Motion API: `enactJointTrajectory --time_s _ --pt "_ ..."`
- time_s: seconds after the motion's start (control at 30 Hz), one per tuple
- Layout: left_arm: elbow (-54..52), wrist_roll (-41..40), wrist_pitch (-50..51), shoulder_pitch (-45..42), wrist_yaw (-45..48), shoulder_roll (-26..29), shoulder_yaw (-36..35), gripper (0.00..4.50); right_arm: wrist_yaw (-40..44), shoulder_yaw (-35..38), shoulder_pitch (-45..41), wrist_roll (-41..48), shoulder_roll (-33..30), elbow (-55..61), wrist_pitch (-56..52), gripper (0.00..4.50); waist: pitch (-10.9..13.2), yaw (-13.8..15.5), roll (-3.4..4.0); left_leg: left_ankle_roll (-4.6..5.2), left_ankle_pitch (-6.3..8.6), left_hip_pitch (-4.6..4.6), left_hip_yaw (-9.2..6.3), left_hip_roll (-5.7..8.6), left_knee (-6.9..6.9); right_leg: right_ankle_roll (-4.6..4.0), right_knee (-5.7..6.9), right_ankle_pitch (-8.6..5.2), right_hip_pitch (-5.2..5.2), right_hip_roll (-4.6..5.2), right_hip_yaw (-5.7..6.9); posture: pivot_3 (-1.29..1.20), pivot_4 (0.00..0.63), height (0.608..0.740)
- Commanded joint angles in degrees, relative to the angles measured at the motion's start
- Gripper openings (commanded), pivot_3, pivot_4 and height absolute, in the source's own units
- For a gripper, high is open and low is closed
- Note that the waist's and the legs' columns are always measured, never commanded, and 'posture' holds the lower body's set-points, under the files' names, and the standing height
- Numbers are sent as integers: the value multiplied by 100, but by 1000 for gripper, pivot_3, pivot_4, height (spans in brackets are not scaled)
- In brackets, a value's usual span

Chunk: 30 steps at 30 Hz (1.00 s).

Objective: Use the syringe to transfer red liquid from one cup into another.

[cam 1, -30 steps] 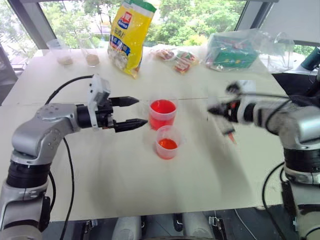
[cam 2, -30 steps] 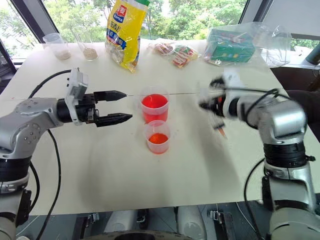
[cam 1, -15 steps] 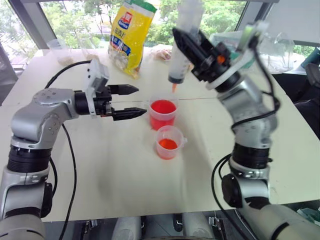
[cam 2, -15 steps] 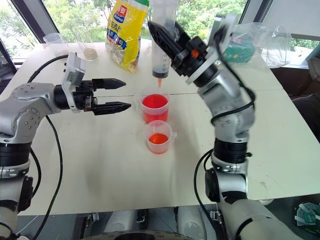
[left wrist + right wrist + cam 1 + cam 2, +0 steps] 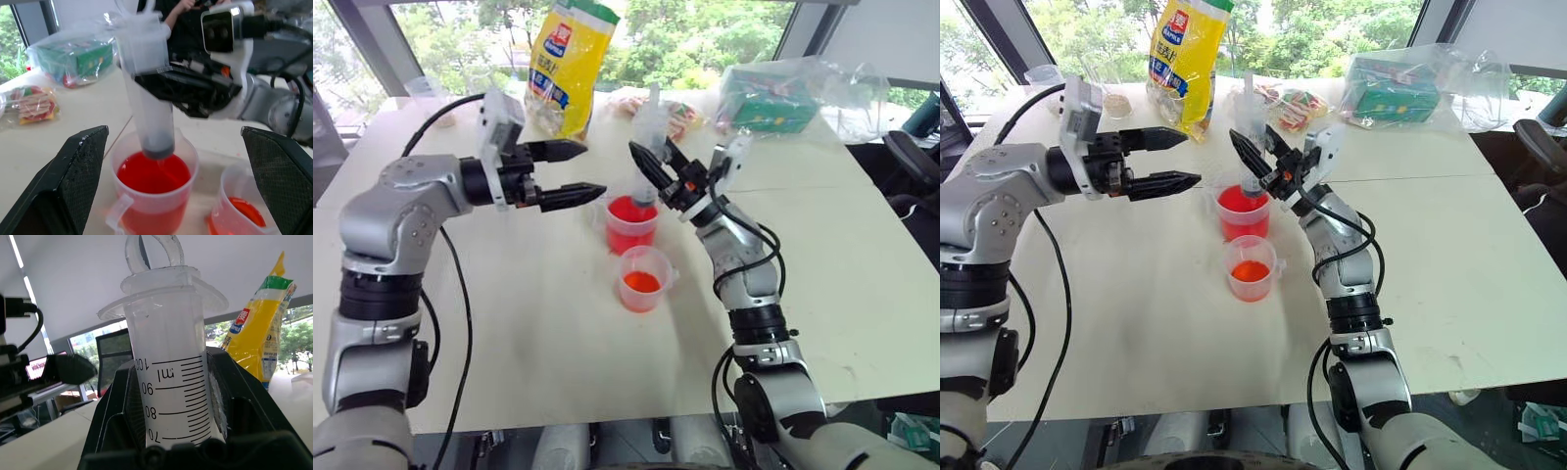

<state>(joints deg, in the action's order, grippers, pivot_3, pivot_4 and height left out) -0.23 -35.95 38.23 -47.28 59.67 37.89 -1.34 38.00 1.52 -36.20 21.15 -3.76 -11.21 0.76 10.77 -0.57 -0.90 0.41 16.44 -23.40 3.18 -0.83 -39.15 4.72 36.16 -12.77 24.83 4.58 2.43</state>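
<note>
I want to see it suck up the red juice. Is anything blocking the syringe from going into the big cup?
No. The right gripper holds the syringe upright, its tip over the red liquid in the taller cup.

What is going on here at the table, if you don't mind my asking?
The robot's right pincer is shut on a syringe, held upright with its tip just over the red liquid in the taller cup. The plunger appears pushed in, so nothing looks drawn up yet. The left pincer hovers open beside that cup, holding nothing. A smaller cup with a little orange-red liquid stands right in front, nearer the robot.
</note>
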Motion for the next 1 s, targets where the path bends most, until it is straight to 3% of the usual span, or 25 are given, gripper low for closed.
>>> enactJointTrajectory --time_s 0.03,0.23,0.5,0.77,1.0 --pt "177 266 -392 -435 37 -265 179 4500 135 -170 118 -113 -35 123 214 1365 0 -13 0 0 0 0 1 2 0 0 -1 0 0 1 -1 0 150 740" --pt "542 462 -580 -812 85 -725 357 4500 165 -253 227 -219 -91 118 312 1365 0 -44 0 0 0 3 2 1 0 0 3 0 1 -2 -2 0 150 740" --pt "655 614 -544 -906 178 -939 480 4500 128 -288 135 -255 -92 27 381 1365 0 -34 0 -2 -1 4 1 -1 1 0 4 0 1 -2 -2 0 150 740" --pt "426 516 -370 -854 264 -926 455 4500 159 -316 105 -253 -107 -35 374 1365 0 -31 0 -1 -1 4 1 -1 1 0 4 0 0 -1 -2 0 150 740" --pt "413 550 -338 -776 285 -519 194 4500 193 -287 44 -248 -168 -120 369 1365 0 -48 1 -2 -1 4 0 -2 1 0 4 0 1 -2 -2 0 150 740"
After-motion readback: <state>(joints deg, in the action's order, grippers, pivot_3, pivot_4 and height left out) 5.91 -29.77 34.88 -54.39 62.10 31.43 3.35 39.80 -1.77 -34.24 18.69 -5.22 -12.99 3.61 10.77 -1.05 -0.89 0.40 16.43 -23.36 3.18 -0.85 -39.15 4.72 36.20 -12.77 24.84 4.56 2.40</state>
